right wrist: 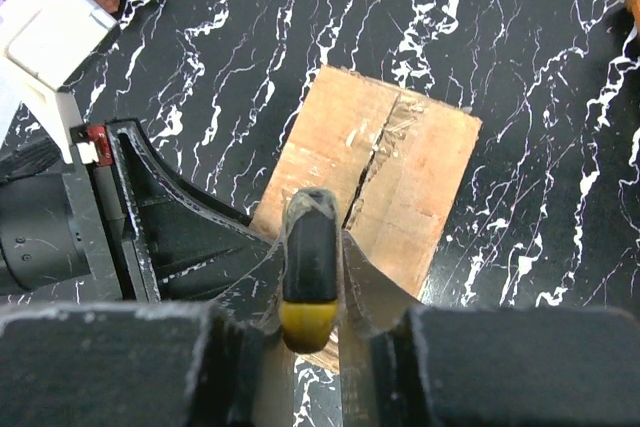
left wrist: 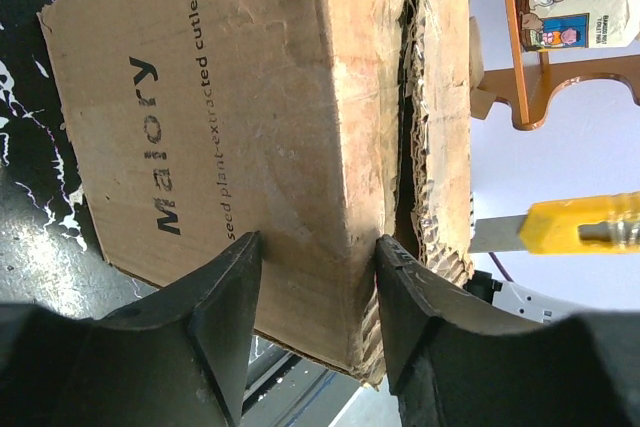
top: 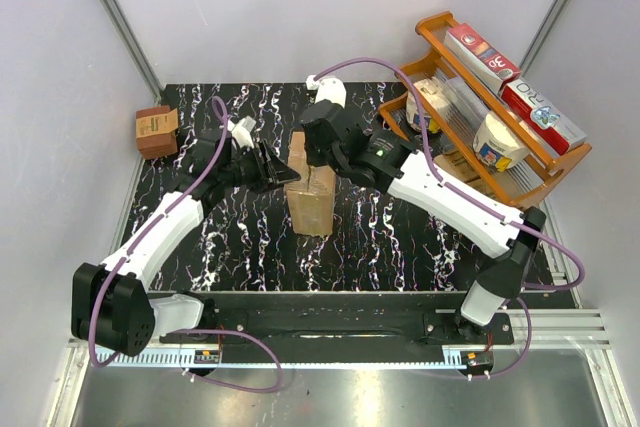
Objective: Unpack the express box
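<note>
The express box (top: 310,194) stands in the middle of the black marble table (top: 240,247), its taped top seam split along its length. The left wrist view shows its printed side and the seam (left wrist: 260,117). My left gripper (top: 283,175) is shut on the box's top edge (left wrist: 318,242), one finger on the printed side and one on the top flap. My right gripper (top: 320,152) is shut on a yellow and black utility knife (right wrist: 310,267) above the seam end of the box (right wrist: 400,177). The knife's blade and yellow body also show in the left wrist view (left wrist: 585,224).
A small dark-brown box (top: 157,130) sits at the table's far left. An orange rack (top: 490,107) with red cartons and a white bag stands at the far right, close to my right arm. White walls close in both sides.
</note>
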You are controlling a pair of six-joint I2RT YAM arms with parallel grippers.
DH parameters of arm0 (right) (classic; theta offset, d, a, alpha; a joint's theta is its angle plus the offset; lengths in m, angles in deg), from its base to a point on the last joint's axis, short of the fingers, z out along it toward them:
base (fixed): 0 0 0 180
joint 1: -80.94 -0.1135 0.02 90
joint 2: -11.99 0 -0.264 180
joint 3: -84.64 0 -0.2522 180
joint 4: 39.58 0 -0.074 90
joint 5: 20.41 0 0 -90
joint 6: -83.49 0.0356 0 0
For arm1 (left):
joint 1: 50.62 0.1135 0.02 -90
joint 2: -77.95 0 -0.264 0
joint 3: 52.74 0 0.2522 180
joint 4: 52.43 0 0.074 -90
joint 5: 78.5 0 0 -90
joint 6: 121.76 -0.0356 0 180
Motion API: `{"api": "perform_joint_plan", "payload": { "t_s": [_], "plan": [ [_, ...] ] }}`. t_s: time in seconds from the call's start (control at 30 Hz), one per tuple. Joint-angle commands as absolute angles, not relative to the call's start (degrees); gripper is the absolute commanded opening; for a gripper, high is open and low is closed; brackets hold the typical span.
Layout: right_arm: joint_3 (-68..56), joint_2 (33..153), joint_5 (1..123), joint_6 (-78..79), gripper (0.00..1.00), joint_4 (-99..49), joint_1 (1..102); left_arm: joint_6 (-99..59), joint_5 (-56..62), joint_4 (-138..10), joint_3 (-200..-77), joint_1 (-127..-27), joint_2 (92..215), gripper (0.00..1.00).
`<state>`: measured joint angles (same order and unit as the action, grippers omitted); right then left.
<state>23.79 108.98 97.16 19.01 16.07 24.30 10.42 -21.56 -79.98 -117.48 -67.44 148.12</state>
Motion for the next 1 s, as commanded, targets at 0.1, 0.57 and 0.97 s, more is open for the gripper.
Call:
{"api": "perform_joint_plan", "payload": {
  "t_s": [0.1,0.57,0.97],
  "plan": [
    [24.1,106.8,98.2,12.7,0.0,11.2,25.0,7.1,-23.1,-81.2,-120.1,-67.9,147.7,0.54],
    [14.9,98.3,90.4,7.6,0.0,3.4,29.1,1.1,-23.6,-85.3,-126.1,-67.9,148.3,0.66],
    [0.2,87.0,62.9,-5.5,0.0,-8.1,29.1,-2.6,-23.7,-89.3,-123.7,-67.8,144.9,0.56]
  ]
}}
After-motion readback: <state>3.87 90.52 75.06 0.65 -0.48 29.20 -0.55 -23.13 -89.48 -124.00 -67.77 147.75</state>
